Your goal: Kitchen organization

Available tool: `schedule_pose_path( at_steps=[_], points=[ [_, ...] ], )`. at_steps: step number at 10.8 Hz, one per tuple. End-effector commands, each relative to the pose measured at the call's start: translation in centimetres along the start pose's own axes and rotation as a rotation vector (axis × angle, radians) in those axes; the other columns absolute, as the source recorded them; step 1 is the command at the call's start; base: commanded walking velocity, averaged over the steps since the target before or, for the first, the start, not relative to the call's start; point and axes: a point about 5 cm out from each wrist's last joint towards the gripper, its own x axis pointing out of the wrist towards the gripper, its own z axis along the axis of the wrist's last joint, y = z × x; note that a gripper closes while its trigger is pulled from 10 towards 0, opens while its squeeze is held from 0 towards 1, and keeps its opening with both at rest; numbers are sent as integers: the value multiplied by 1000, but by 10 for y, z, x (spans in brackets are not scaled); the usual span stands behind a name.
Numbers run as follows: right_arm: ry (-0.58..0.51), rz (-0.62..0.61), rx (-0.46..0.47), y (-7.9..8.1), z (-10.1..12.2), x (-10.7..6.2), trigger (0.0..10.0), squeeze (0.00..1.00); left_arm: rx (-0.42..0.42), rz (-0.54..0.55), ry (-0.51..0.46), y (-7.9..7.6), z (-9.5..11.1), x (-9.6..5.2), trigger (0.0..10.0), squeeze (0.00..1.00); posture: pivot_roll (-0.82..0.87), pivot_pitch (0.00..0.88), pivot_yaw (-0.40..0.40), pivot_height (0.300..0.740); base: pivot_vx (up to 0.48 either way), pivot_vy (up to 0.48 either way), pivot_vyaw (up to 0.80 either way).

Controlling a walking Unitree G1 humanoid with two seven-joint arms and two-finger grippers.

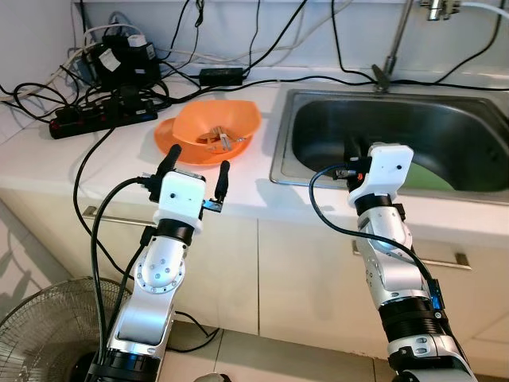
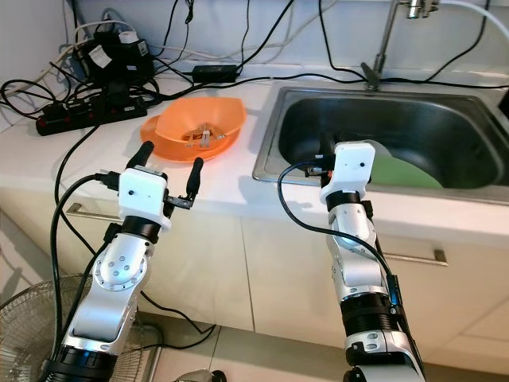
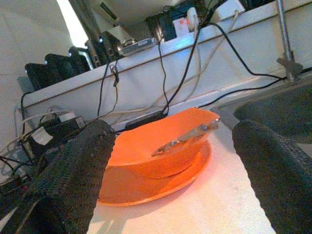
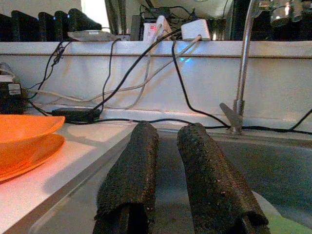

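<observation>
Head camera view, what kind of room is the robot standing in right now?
Most likely a home kitchen: a steel sink with a tap set in a white counter, cabinet drawers below, and an orange bowl on it.

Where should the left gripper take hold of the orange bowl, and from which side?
Probably the orange bowl by its near rim, from the robot's side: it sits upright on an orange plate, rim raised, utensil inside. The left gripper is open, facing that edge.
</observation>
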Motion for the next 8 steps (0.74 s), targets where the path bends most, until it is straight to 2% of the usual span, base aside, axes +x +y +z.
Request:
schedule_pose_path(
  at_steps=[1,4,7,8],
  points=[
    [0,-2,11,1,0,1,10000,0,17,-9,7,0,-2,1,10000,0,94,0,66,740,0,0,0],
    [3,-3,9,0,-2,0,10000,0,27,12,24,2,-3,6,10000,0,88,0,70,740,0,0,0],
    [4,-5,12,1,-2,0,10000,0,32,17,20,2,-2,8,10000,0,91,0,69,740,251,0,0],
    [3,-4,13,1,-2,1,10000,0,27,9,11,1,-1,8,10000,0,91,0,69,740,0,0,0]
  ],
)
